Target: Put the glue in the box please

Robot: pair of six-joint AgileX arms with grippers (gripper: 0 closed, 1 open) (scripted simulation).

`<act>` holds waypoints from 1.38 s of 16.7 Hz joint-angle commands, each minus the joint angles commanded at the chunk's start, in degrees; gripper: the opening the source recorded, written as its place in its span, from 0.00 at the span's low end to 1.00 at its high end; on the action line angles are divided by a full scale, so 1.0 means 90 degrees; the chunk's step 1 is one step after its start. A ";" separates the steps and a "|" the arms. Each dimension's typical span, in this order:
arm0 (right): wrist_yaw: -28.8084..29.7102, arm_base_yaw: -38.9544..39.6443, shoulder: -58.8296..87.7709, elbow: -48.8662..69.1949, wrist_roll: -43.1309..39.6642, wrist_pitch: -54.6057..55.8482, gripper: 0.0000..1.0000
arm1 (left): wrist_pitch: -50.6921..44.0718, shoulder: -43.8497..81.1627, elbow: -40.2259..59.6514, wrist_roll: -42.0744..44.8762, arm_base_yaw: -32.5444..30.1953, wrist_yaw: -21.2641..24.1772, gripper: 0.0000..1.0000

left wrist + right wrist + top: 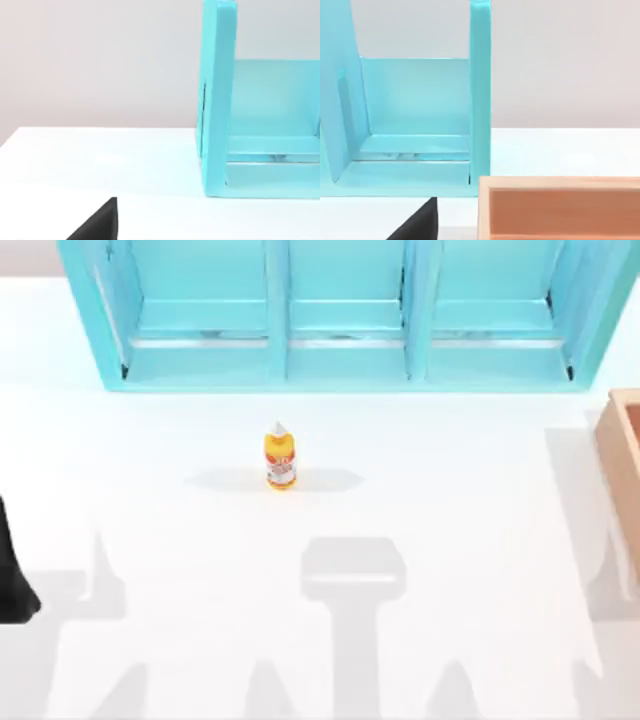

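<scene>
The glue (281, 456) stands upright mid-tabletop, just before the shelf's (340, 315) middle bay; the box (622, 455) sits well to the glue's right; the left arm (14, 575) parks far left, tool state untellable.

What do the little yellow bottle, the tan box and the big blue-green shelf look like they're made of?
The glue looks like smooth plastic: even yellow-orange body, white pointed cap, red-and-white label. The box looks like pale unfinished wood, with thick straight tan walls and a matt surface; no grain shows, so board is possible. The shelf unit looks like painted wood or plastic, a flat turquoise coat with a slight sheen.
</scene>
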 joint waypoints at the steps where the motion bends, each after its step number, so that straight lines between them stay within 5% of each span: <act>1: 0.0000 0.0000 0.0000 0.0000 0.0000 0.0000 1.00 | 0.0000 0.0000 0.0000 0.0000 0.0000 0.0000 1.00; 11: 0.0887 0.1575 0.2639 0.0857 0.0561 0.0546 1.00 | 0.0000 0.0000 0.0000 0.0000 0.0000 0.0000 1.00; 23: 0.4308 0.5096 0.9775 0.4495 0.1998 0.2919 1.00 | 0.0000 0.0000 0.0000 0.0000 0.0000 0.0000 1.00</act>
